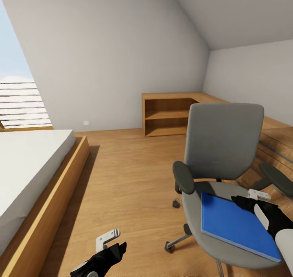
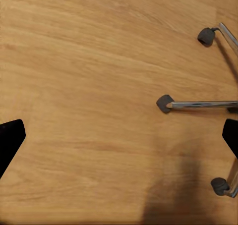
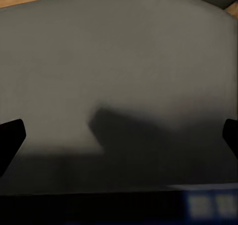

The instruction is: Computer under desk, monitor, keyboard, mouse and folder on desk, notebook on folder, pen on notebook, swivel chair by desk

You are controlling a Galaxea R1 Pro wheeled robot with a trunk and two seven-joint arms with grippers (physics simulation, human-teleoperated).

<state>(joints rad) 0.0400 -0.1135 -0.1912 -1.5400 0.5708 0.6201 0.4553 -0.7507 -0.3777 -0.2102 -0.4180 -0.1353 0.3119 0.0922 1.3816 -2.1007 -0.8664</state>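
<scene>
The grey swivel chair (image 1: 221,147) stands on the wood floor at the right, its back toward the far wall. The bright-blue folder (image 1: 234,224) lies flat on its seat. My right gripper (image 1: 257,195) hovers open just over the folder's far right corner. In the right wrist view the open gripper (image 3: 119,136) faces the chair's grey upholstery (image 3: 119,61), with a blurred blue strip of folder (image 3: 208,205) at the near edge. My left gripper (image 1: 114,243) hangs open over bare floor left of the chair. In the left wrist view it (image 2: 119,136) faces the chair's chrome caster legs (image 2: 198,105).
A low bed (image 1: 28,167) with a wooden frame (image 1: 61,187) fills the left side under a slanted window. A light-wood open shelf unit (image 1: 167,114) stands at the back wall, and a wooden ledge (image 1: 276,142) runs along the right wall. Open floor (image 1: 130,175) lies between bed and chair.
</scene>
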